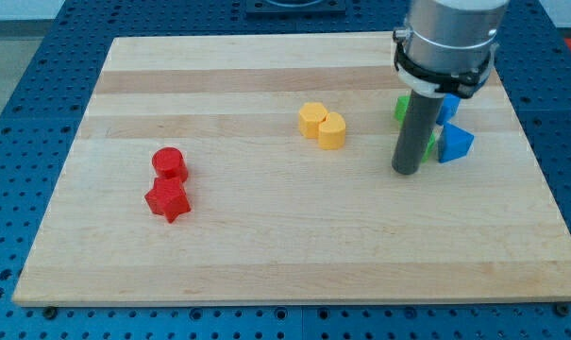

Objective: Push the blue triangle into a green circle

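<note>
The blue triangle (454, 144) lies near the board's right edge. My tip (405, 171) rests on the board just left of it. A green block (429, 149) shows as a sliver between the rod and the triangle, and another green block (400, 108) peeks out left of the rod higher up; their shapes are hidden. A second blue block (449, 107) sits above the triangle, partly behind the rod.
A yellow pair, a hexagon-like block (312, 120) and a heart-like block (332, 130), sits at centre. A red cylinder (170, 163) and a red star (168, 200) lie at the left. The wooden board (266, 255) rests on a blue perforated table.
</note>
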Robot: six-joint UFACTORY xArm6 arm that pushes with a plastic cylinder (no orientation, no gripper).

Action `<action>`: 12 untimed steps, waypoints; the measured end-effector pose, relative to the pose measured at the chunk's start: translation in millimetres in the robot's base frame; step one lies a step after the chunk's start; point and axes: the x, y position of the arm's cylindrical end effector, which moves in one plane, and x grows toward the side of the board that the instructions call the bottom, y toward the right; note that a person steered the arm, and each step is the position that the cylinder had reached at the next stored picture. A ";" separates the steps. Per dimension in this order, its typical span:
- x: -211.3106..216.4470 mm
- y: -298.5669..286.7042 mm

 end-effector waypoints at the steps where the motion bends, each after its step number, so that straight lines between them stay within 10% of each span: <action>1: -12.9 2.0; 12: 27.1 96.6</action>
